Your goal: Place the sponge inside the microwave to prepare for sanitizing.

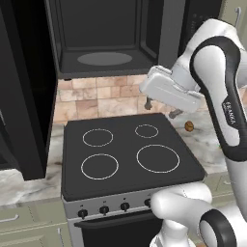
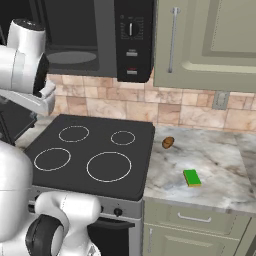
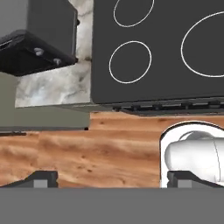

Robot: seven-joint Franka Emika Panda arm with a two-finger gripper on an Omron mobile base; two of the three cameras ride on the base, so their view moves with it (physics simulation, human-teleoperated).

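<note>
stove top (image 1: pixel 125 144): matt black, smooth | counter (image 2: pixel 210 165): marbled stone | floor (image 3: pixel 87 153): wood grain

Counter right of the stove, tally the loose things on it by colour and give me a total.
Green: 1, the sponge
Brown: 1, a small roundish object
Total: 2

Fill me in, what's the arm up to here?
Nothing grasped yet. The sponge lies on the marble counter right of the stove, beside a small brown object. The microwave above the stove stands open. The gripper hangs over the stove's front edge, jaws apart and empty.
</note>
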